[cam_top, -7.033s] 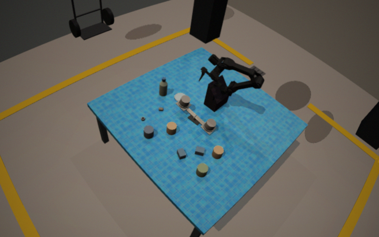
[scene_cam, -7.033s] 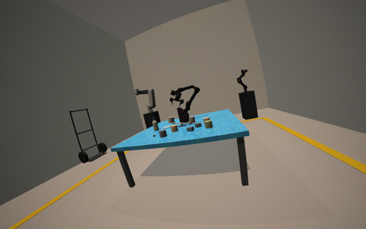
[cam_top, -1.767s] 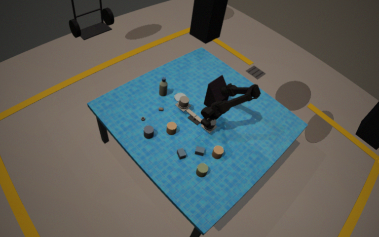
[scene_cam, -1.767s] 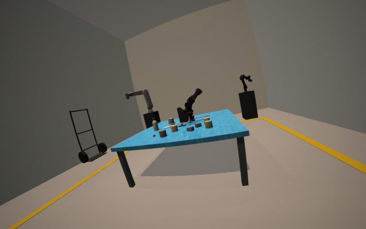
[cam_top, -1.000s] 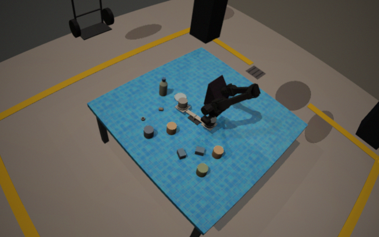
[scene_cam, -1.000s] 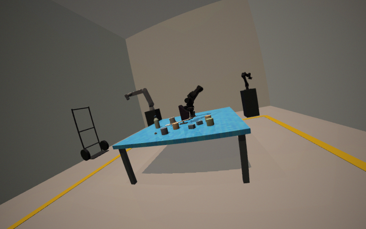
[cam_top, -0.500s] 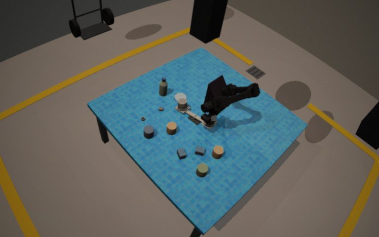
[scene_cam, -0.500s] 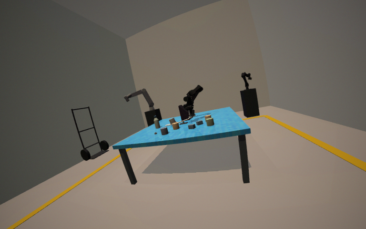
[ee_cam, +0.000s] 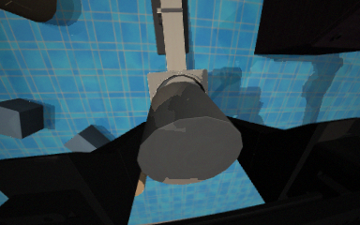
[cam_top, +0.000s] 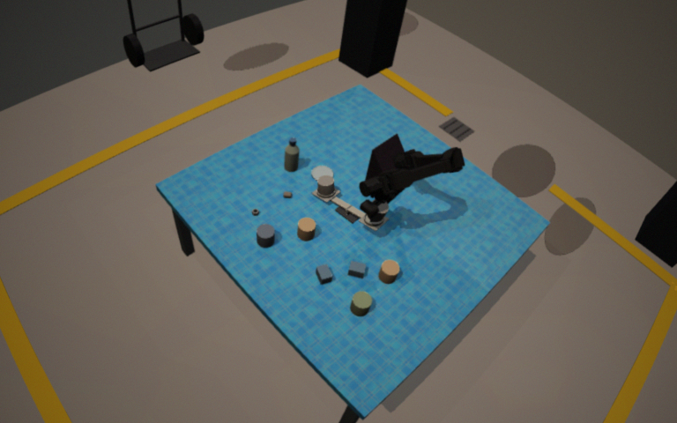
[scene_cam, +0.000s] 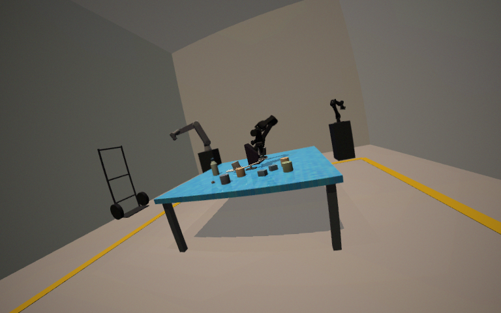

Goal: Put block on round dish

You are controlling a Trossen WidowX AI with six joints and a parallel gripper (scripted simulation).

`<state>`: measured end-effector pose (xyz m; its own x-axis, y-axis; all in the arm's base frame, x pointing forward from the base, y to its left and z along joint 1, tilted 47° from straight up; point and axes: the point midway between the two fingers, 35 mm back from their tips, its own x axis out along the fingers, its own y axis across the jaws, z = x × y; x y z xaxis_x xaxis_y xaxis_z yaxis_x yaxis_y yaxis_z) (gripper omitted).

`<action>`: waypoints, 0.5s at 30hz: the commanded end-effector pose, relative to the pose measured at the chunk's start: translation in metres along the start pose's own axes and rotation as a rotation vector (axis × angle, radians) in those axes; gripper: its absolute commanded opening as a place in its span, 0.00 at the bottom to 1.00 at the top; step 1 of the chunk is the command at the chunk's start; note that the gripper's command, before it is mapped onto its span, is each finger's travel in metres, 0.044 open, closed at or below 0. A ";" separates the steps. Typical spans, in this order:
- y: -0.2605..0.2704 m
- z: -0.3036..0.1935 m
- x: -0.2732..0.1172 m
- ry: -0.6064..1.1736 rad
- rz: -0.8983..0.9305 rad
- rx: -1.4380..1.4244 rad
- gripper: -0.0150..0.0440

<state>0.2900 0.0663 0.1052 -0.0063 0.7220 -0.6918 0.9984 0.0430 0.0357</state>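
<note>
My gripper (cam_top: 376, 211) (ee_cam: 182, 122) is shut on a grey cup (ee_cam: 189, 150) at the near right end of the balance. A square end plate (ee_cam: 155, 79) shows under that cup; whether they touch is unclear. The balance beam (cam_top: 348, 206) (ee_cam: 174, 47) slopes, with this end higher in the exterior view. The other cup (cam_top: 325, 187) (scene_cam: 235, 165) stands tilted on the far, lower end. The pale round dish (cam_top: 322, 172) lies just behind that cup, which partly overlaps it in the top view. No block shows under either cup.
A dark upright panel (cam_top: 383, 160) (scene_cam: 251, 154) stands beside the arm. A bottle (cam_top: 291, 158) stands left of the dish. Several cylinders, including an orange one (cam_top: 306, 229) and a green one (cam_top: 360, 303), and two grey blocks (cam_top: 324, 274) (cam_top: 356, 269) stand nearer the table's front.
</note>
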 end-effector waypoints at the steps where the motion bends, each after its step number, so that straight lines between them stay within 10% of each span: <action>1: 0.001 0.000 -0.007 0.000 0.008 -0.002 0.25; 15: -0.001 -0.001 -0.025 0.004 0.008 -0.002 0.25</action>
<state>0.2881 0.0535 0.1192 -0.0063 0.7275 -0.6860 0.9985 0.0423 0.0358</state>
